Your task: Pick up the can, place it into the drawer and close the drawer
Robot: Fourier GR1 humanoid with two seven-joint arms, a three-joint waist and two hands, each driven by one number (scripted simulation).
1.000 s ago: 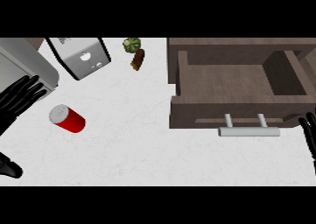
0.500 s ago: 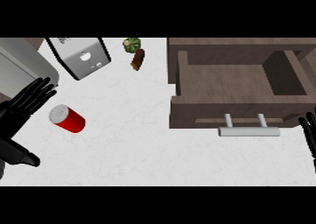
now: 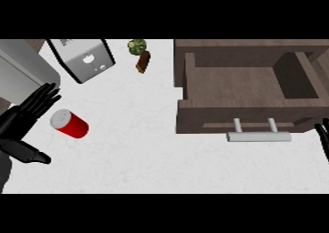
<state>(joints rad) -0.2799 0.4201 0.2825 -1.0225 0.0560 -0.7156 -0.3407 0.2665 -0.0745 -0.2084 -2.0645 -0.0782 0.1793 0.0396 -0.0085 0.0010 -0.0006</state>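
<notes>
The red can [image 3: 70, 124] stands upright on the white worktop [image 3: 146, 150]. My left hand [image 3: 18, 125] is just beside it, fingers spread and not holding it. The brown drawer [image 3: 251, 93] is open. My right hand [image 3: 326, 143] rests at the edge, fingers straight.

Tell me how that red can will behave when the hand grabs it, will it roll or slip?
The can stands upright on the counter, so a nudge from the left hand may well tip it. Its smooth round side could slip between fingers. It probably stays stiff when held.
</notes>
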